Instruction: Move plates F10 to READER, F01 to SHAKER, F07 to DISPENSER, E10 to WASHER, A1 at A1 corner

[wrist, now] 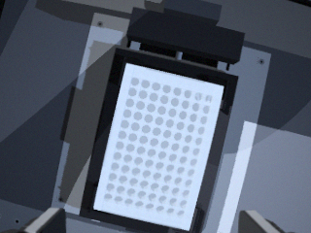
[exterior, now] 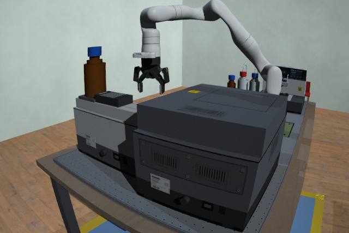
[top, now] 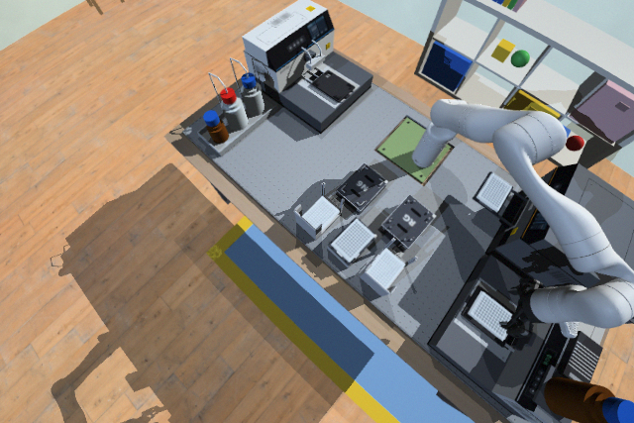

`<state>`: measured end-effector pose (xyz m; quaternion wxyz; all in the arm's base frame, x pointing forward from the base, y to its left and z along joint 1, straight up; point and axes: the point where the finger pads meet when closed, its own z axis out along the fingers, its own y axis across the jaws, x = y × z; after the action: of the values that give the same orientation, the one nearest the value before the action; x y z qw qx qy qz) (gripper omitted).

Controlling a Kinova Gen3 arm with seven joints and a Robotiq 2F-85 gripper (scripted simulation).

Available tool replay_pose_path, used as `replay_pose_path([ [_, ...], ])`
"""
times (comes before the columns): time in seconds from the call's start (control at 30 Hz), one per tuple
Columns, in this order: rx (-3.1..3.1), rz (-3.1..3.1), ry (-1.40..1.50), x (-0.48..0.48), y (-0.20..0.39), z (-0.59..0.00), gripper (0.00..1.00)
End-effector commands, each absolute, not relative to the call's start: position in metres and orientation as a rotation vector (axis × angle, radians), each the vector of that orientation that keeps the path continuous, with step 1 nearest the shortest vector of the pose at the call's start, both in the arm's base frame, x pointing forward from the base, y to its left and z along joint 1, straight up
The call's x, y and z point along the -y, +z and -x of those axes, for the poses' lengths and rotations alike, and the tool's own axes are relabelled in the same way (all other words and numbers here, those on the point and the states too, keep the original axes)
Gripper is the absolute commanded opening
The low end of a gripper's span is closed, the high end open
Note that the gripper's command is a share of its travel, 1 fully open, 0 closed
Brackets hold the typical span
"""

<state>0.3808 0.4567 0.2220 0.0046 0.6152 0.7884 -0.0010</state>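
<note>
My gripper (top: pixel 516 317) is open and empty. It hangs above a white well plate (top: pixel 488 313) that lies flat in the dark nest of the instrument at the near right end of the deck. In the wrist view the plate (wrist: pixel 160 148) fills the middle, slightly turned, with my fingertips at the lower corners, apart from it. In the exterior view my gripper (exterior: pixel 150 83) hovers behind the big dark housing (exterior: pixel 208 123), which hides the plate. No plate label is readable. Another white plate (top: pixel 492 190) sits on a station further back.
Nests N6 (top: pixel 361 185) and RG (top: pixel 407 221) stand mid-deck, both without plates. Three more white plates (top: pixel 320 213) (top: pixel 352 240) (top: pixel 383 270) stand along the front edge. A white instrument (top: pixel 302 54) with bottles (top: pixel 233 106) is at the far end. A brown bottle (exterior: pixel 94 73) stands near my gripper.
</note>
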Motion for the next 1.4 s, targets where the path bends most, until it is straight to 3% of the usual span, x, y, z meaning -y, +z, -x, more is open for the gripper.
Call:
replay_pose_path([
  [0.0,-2.481,-1.917,0.008,-0.442,0.224,-0.382,1.00],
  [1.37,-2.913,-1.157,0.004,-0.327,0.223,-0.395,1.00],
])
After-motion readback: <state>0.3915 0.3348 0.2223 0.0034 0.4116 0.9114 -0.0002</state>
